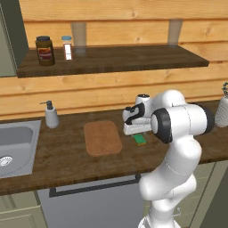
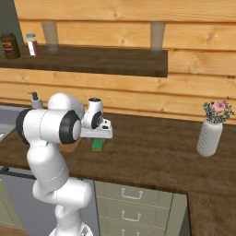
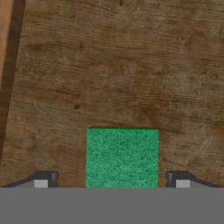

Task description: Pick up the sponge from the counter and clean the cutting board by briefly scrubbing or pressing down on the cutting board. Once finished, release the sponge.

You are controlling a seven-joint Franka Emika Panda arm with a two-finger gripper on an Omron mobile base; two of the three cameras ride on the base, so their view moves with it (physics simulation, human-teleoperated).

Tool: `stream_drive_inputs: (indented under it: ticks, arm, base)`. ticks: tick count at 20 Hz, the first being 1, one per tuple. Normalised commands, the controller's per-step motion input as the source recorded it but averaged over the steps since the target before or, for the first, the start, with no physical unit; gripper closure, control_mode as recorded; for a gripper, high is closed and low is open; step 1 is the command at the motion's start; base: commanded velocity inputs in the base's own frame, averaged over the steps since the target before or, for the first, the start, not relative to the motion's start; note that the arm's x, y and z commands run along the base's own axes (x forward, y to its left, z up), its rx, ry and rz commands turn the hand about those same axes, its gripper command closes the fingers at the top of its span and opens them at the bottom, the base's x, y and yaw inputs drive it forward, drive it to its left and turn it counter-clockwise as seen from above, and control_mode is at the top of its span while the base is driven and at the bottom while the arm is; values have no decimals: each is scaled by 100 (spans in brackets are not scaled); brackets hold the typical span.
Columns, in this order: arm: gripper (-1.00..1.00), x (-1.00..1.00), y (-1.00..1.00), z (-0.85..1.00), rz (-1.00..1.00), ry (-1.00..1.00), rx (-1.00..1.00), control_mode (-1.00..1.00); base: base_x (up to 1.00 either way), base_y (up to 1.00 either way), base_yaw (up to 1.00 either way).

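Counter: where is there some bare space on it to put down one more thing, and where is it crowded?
On the counter, the widest bare stretch lies between the sponge and the flower vase. A narrower strip runs between the sink and the cutting board, in front of the soap dispenser. It is crowded right of the board, where the open gripper straddles the sponge.

The sponge (image 3: 122, 157) is bright green on top with a speckled look, and a thin yellow layer shows under it. The counter (image 3: 131, 65) is dark brown with wavy wood lines. The cutting board (image 1: 102, 137) is light reddish brown and plain. The wall (image 1: 111, 93) is pale yellow wood planks. The shelf (image 1: 111, 60) at the upper part of the frame is dark brown. The soap bottle (image 1: 51, 115) is grey. The vase (image 2: 209, 138) is white with tiny dots, and its flowers (image 2: 217, 109) are pink. The sink (image 1: 15, 149) is shiny grey.
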Motion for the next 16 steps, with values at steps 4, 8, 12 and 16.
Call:
stream_drive_inputs:
  ticks: [4,8,12,16]
  arm:
    - [-100,-16,0,0,0,0,0,-100]
    - [-100,-57,0,27,0,-9,0,-100]
    - [-100,-95,0,37,0,-19,0,-100]
    - [-100,-97,0,38,0,-20,1,-100]
  base:
    - [0,0,0]
    - [0,0,0]
    - [0,0,0]
    - [0,0,0]
